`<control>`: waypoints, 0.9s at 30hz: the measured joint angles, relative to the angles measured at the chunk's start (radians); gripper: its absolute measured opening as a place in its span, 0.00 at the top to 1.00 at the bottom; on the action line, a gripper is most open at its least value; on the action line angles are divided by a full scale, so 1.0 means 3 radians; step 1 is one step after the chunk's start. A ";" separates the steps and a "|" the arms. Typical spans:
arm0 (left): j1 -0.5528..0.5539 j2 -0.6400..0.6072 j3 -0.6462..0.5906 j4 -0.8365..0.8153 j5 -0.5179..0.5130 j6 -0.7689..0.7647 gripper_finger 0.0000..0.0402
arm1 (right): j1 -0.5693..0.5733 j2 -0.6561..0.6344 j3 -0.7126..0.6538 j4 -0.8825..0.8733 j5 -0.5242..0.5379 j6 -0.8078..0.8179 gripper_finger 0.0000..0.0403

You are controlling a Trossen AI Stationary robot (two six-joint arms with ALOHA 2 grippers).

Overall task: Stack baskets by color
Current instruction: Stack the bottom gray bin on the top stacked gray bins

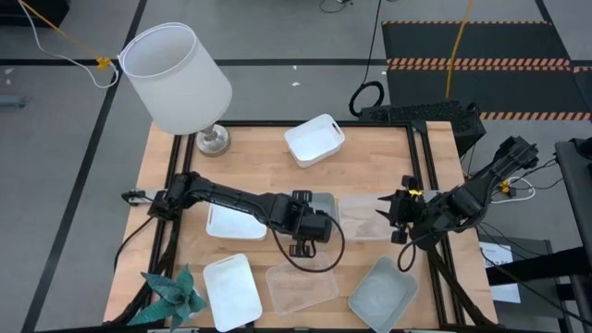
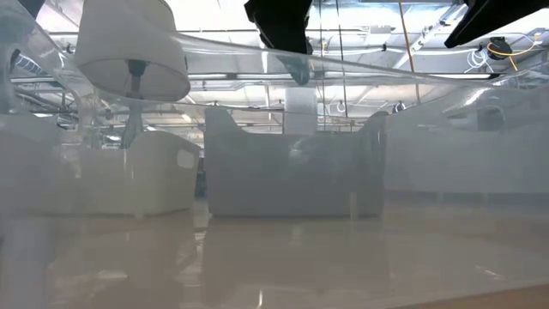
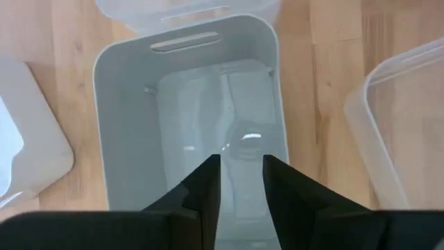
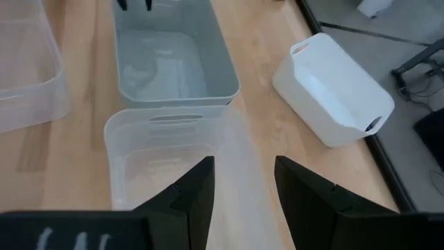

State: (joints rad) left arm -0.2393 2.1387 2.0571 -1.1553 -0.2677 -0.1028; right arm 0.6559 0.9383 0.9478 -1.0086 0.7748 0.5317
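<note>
Near edge of the table, high view: a white basket at left, a clear basket in the middle, a grey-blue basket at right, tilted. A teal plant-like decoration sits at the near left corner.

Mid table: left gripper hovers over a grey-blue basket, fingers slightly apart w/ a narrow gap, pointing down into the bin; nothing gripped that I can see. Another white basket lies beside the left arm, partly under it. Just right of the grey-blue bin is a clear basket, touching or almost touching it end to end. Right gripper is at that clear bin's right end, fingers parted well above its rim; they aren't pinching it.

Far side: a white basket stands upright, turned at an angle, near the back edge. A lamp w/ large white shade stands at the far left corner.

In the low view, translucent basket walls fill most of the picture.
</note>
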 joint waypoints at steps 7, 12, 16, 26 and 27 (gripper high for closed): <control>0.0020 0.0000 -0.0001 -0.0034 -0.0162 -0.0039 0.77 | -0.0001 0.0091 0.0000 0.0068 0.0057 -0.0083 0.64; -0.0070 -0.0018 -0.0001 -0.0068 -0.0158 -0.0301 0.78 | -0.0001 0.0129 0.0000 0.0135 0.0054 -0.0171 0.64; -0.0297 -0.0072 -0.0002 -0.0102 -0.0129 -0.0352 0.78 | -0.0001 0.0128 0.0000 0.0183 0.0046 -0.0215 0.64; -0.0810 -0.0145 -0.0001 -0.0273 -0.0150 -0.0739 0.78 | -0.0003 0.0170 0.0001 0.1027 -0.0544 -0.0363 0.64; -0.0854 -0.0145 -0.0001 -0.0269 -0.0153 -0.0767 0.78 | -0.0003 0.0202 0.0001 0.1147 -0.0654 -0.0434 0.64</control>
State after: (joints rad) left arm -0.4954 2.0953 2.0567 -1.2360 -0.3136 -0.3329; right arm 0.6552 0.9989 0.9482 -0.6644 0.5785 0.4015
